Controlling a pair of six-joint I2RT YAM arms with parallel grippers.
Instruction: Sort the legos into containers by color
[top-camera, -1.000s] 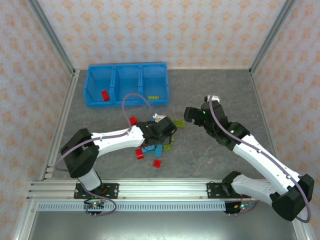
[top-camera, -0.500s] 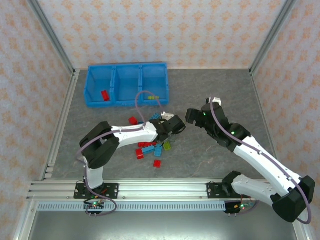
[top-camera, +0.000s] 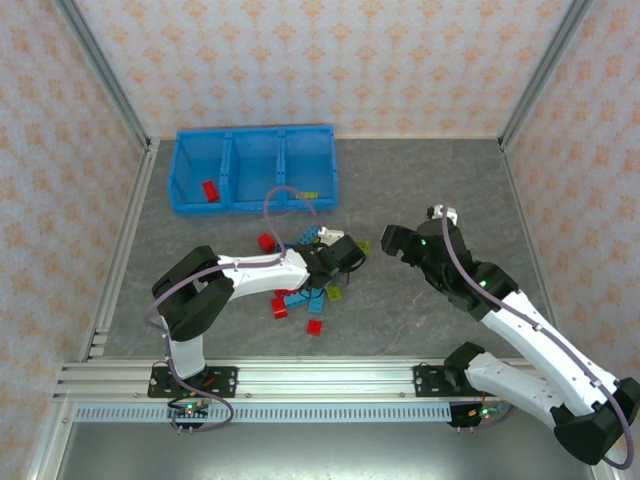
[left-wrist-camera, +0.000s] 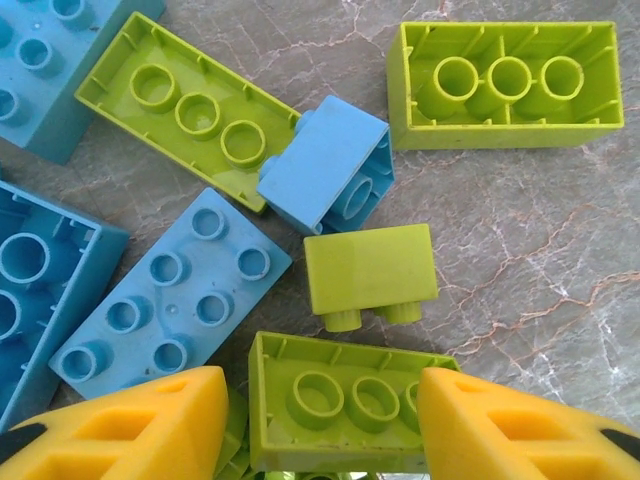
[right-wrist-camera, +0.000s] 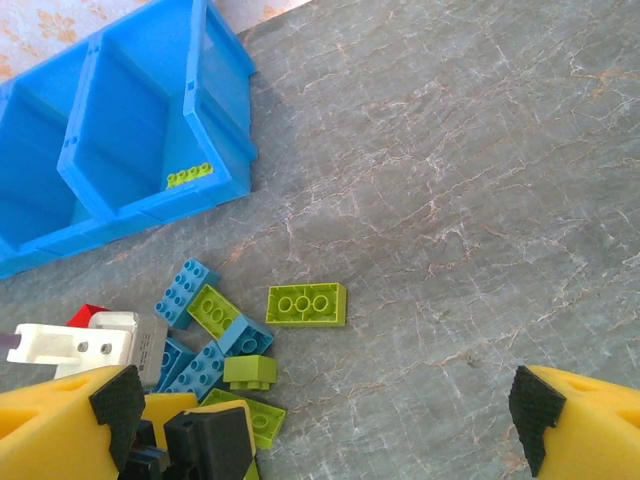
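Note:
The legos lie in a loose pile of red, light blue and lime bricks on the grey table. My left gripper hangs low over the pile's right side. In the left wrist view its yellow fingers stand open on either side of an upturned lime brick; a thin gap shows on the left side. A small lime brick lies just beyond it. My right gripper hovers wide open and empty to the right of the pile. The containers stand at the back left, holding a red brick and a lime brick.
One upturned lime brick lies alone to the right of the pile, with bare table beyond it. Metal frame posts and patterned walls close in the table on three sides. Loose red bricks lie at the pile's near edge.
My left gripper slid right and slightly back across the pile. My right arm drew to the right and a little nearer.

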